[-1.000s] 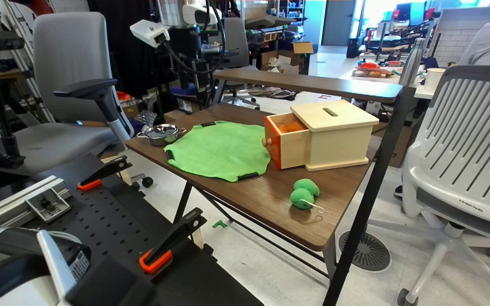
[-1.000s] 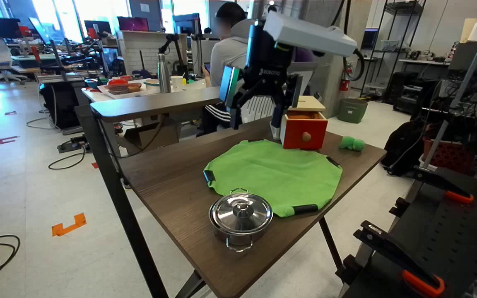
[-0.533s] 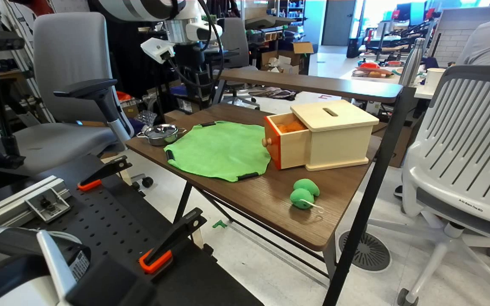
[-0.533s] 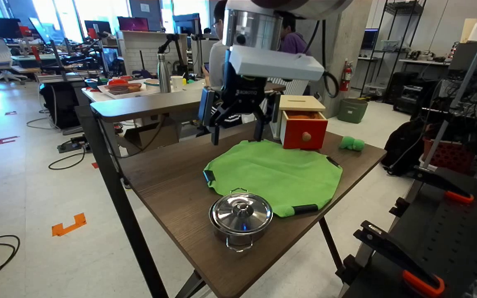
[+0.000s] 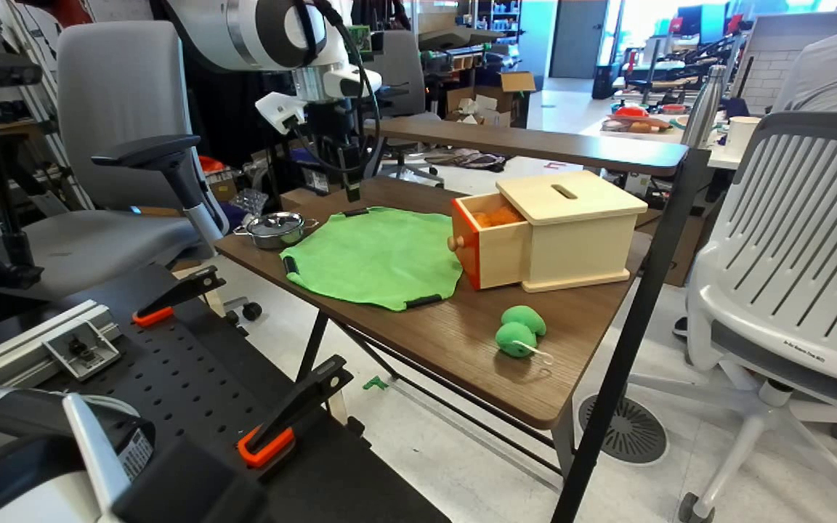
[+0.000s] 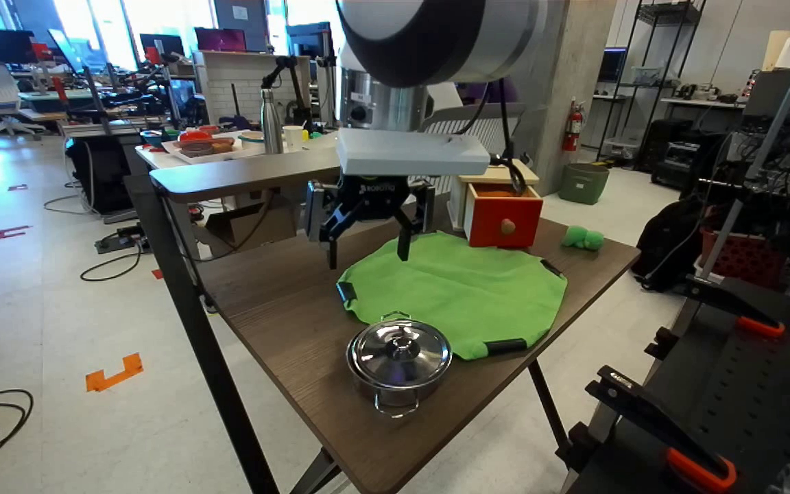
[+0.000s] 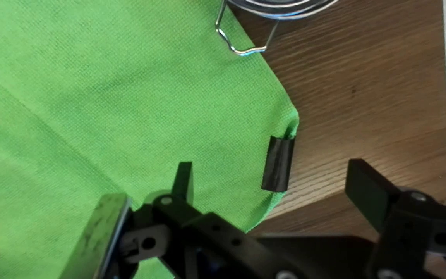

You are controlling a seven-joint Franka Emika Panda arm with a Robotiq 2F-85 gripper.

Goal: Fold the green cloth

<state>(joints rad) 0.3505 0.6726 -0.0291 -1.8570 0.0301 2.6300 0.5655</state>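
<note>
The green cloth (image 5: 382,254) lies spread out on the brown table, with black strips on its edges. It also shows in an exterior view (image 6: 463,291) and fills much of the wrist view (image 7: 91,97). My gripper (image 6: 368,255) is open and empty, pointing down above the cloth's edge on the side away from the red drawer. In the wrist view my open fingers (image 7: 270,164) lie on either side of a black strip (image 7: 278,164), one over the cloth, one over bare wood. In an exterior view the gripper (image 5: 352,192) is partly hidden by cables.
A lidded metal pot (image 6: 400,353) stands beside the cloth; its handle overhangs the cloth edge in the wrist view. A wooden box (image 5: 582,250) with its red-fronted drawer (image 6: 505,223) pulled out touches or nearly touches the cloth. A green lumpy toy (image 5: 520,330) and a raised shelf (image 6: 251,165) are nearby.
My gripper has come down and moved away from the wooden box, to above the cloth's edge with a black strip. It has stayed open. The cloth has not moved.
</note>
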